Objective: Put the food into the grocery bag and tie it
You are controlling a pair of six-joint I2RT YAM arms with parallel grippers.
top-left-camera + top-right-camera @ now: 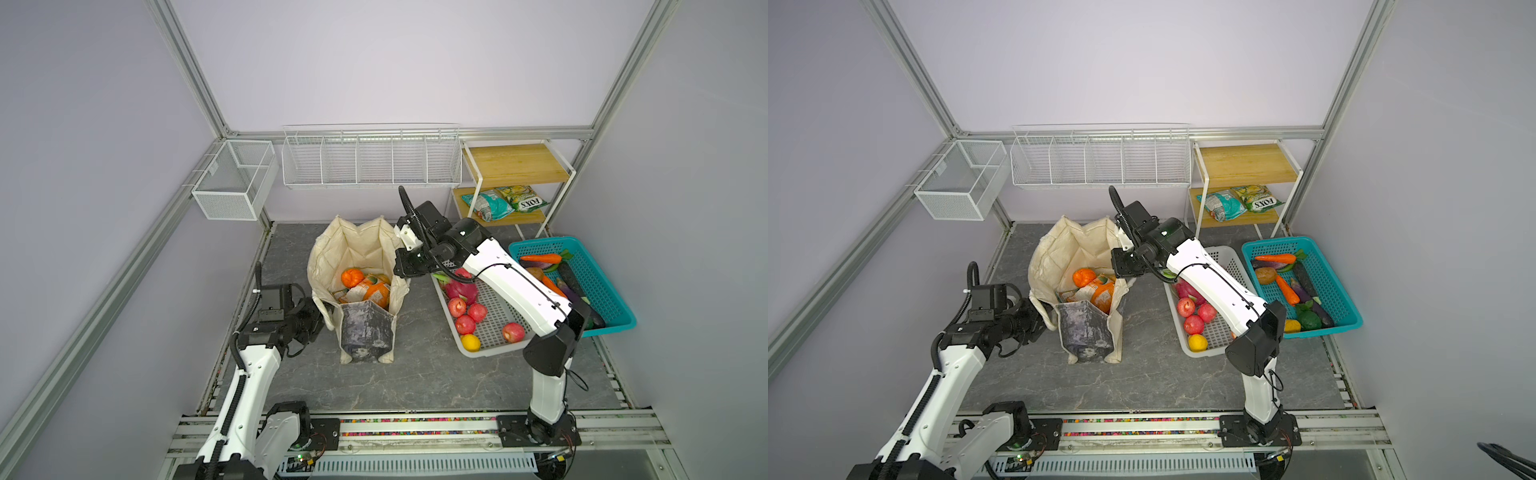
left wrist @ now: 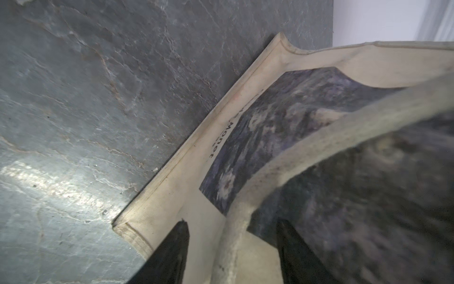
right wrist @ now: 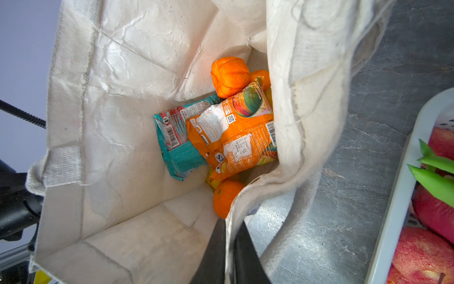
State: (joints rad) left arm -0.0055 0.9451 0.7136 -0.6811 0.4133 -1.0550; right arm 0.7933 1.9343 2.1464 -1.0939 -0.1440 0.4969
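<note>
My right gripper (image 3: 232,228) clamps the bag (image 1: 345,249) rim, apparently to hold its mouth open over packets (image 3: 235,132) and oranges (image 3: 229,76) inside; my left gripper (image 2: 231,221), jaws apart, straddles the strap (image 2: 319,140) against the bag's side.

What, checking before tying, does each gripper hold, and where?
Right gripper pinches the rim of the grocery bag; left gripper, open, straddles its strap handle, holding nothing.

Dark grey stone-look surface (image 1: 415,374) carries a white perforated plastic basket (image 1: 1225,259) on the right, w/ a teal plastic lattice basket (image 1: 1339,291) just beside it. Back wall: long white wire rack (image 1: 370,162), 5 compartments. To its left, a white mesh metal box (image 1: 232,183). Rear right corner: 2-tier wooden shelf unit w/ white metal frame (image 1: 515,164).
</note>
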